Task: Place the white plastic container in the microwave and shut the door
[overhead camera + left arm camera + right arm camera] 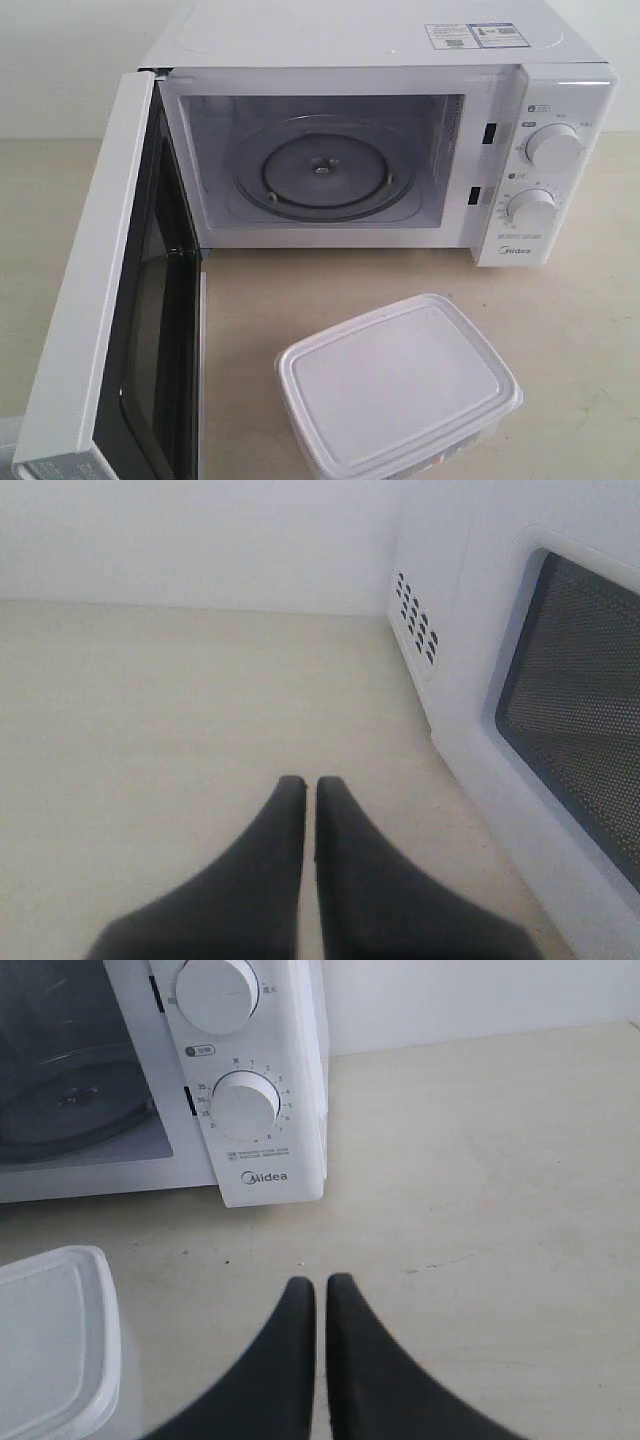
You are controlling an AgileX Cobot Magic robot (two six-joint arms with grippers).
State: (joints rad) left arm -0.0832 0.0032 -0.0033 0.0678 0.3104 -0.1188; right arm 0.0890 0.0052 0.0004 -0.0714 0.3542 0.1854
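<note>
1. Right gripper [320, 1282]: the two dark fingers are pressed almost together, with only a thin slit between the tips. Nothing is pinched. The tips hang over bare table [480, 1210], and no contact can be seen.
2. White plastic container [398, 385] relative to the right gripper: only a rounded corner shows in the right wrist view. It lies off to one side of the fingers and apart from them, with the lid on.
3. The control panel of the microwave [330, 35] lies ahead of the right fingertips. The lower knob [243, 1105] and upper knob [217, 992] face the camera.
4. Left gripper [311, 782]: same state, fingers drawn together to a narrow slit and holding nothing, over bare table.
5. The outer face of the door [470, 690], with its dark mesh window, stands close alongside the left gripper, not touching.
6. Exterior view: the container sits flat on the table in front of the microwave, outside the cavity and nearer the panel side.
7. Exterior view: the door is swung wide open on the left, its inner frame showing. The glass turntable [325, 175] is visible inside the cavity.
</note>
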